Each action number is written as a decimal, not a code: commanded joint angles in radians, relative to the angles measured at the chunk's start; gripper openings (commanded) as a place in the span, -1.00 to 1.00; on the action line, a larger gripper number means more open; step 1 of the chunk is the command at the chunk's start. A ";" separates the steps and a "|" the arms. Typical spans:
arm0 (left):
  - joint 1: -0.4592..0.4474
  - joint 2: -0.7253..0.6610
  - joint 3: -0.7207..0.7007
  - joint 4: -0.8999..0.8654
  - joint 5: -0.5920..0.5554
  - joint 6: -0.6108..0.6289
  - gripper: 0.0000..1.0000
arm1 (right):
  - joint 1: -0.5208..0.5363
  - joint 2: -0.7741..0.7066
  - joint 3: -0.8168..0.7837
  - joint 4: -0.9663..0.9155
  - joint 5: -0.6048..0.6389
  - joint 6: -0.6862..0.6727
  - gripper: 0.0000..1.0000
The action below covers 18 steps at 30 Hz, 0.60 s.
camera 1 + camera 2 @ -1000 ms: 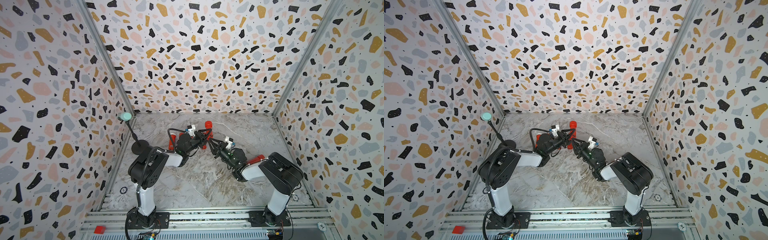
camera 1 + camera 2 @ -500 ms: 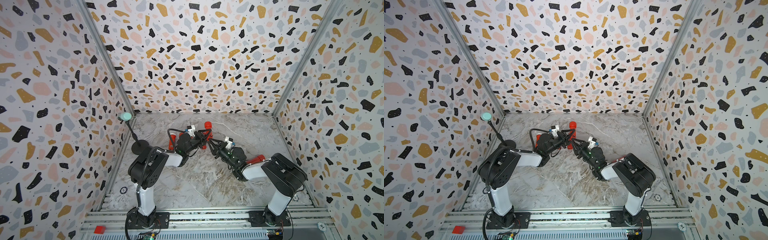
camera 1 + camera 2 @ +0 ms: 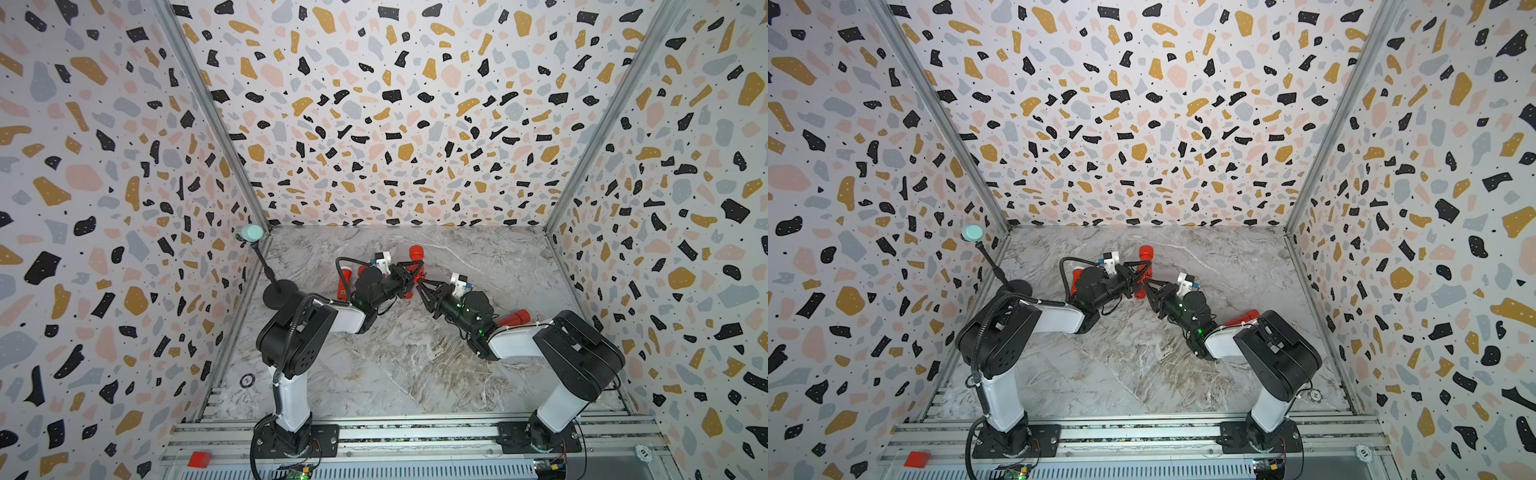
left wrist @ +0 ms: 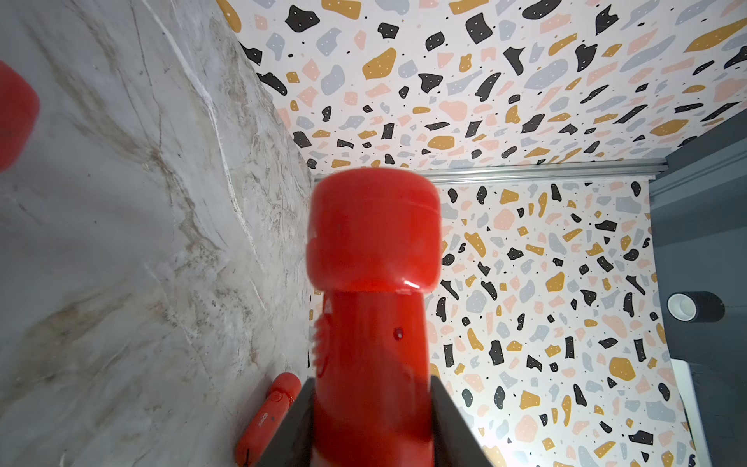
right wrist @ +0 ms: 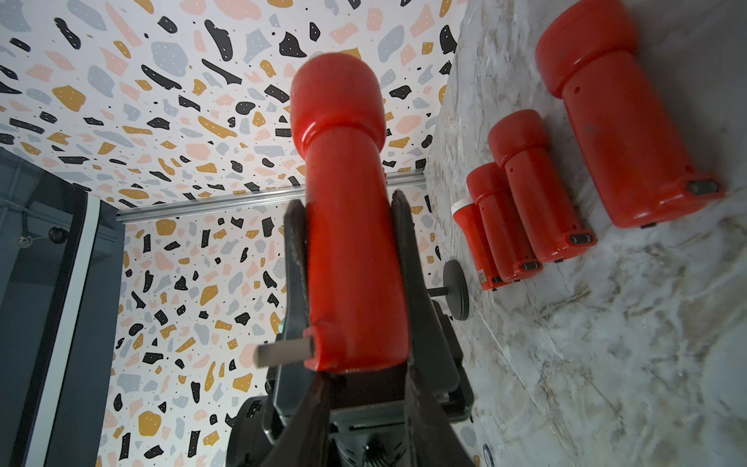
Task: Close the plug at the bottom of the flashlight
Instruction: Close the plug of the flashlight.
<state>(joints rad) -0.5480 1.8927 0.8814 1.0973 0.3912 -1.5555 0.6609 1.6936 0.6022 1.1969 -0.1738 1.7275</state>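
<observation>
A red flashlight is held up off the marble table, head up. My left gripper is shut on its body, and in the left wrist view the black fingers clamp both sides of it. The right wrist view looks up the flashlight from below. A grey plug sticks out sideways at its bottom end. My right gripper sits right under that end, jaws a little apart, tips at the bottom edge. Nothing shows between them.
Several more red flashlights lie side by side on the table; one shows behind the left arm, another by the right arm. A black microphone stand stands at the left wall.
The right arm has shifted slightly at the flashlight's bottom end. The left arm and the held flashlight have stayed put.
</observation>
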 commanded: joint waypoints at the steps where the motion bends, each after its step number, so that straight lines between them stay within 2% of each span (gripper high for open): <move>1: -0.017 -0.067 0.028 0.153 0.066 0.011 -1.00 | 0.000 0.042 0.020 -0.157 -0.042 0.001 -0.36; 8: -0.017 -0.070 0.028 0.153 0.067 0.014 -1.00 | 0.001 0.025 0.033 -0.235 -0.044 -0.042 -0.34; 14: -0.017 -0.072 0.024 0.148 0.061 0.015 -1.00 | -0.012 -0.041 0.054 -0.349 -0.033 -0.148 -0.29; 18: -0.017 -0.070 0.023 0.144 0.060 0.015 -1.00 | -0.026 -0.064 0.032 -0.291 -0.041 -0.160 -0.27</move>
<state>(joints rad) -0.5613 1.8484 0.8818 1.1599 0.4297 -1.5524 0.6456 1.6867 0.6312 0.8963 -0.2134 1.6138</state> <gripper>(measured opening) 0.387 0.365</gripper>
